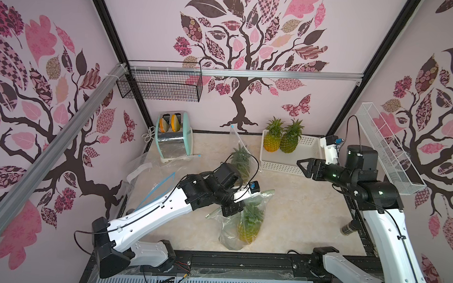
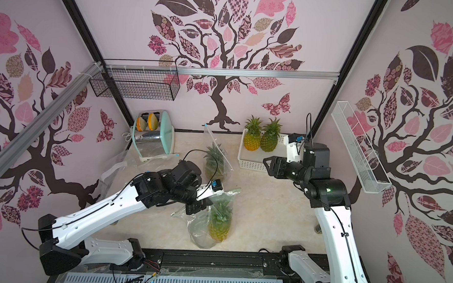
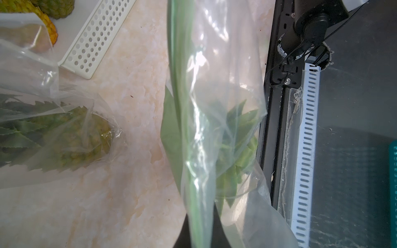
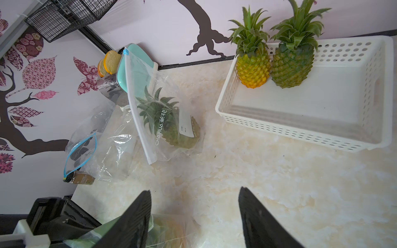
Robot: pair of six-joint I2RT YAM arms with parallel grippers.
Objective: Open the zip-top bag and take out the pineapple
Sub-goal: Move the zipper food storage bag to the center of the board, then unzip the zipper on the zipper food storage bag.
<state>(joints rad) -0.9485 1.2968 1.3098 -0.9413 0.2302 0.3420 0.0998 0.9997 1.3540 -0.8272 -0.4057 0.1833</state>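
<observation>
A clear zip-top bag (image 1: 228,234) with a green zip strip (image 3: 186,128) stands near the table's front middle, with a pineapple (image 1: 248,228) upright inside; both top views show the pair. My left gripper (image 1: 232,210) is shut on the bag's upper edge, the plastic pinched between its dark fingers (image 3: 182,235). Green pineapple leaves (image 3: 234,139) show through the plastic. My right gripper (image 1: 302,166) hangs open and empty above the table to the right, near the white basket, its fingers (image 4: 137,214) wide apart.
A second bagged pineapple (image 1: 241,159) leans behind the left arm. The white basket (image 1: 280,166) at back right holds two loose pineapples (image 1: 272,139). A toaster (image 1: 172,142) stands at back left, and empty bags (image 1: 149,175) lie along the left wall.
</observation>
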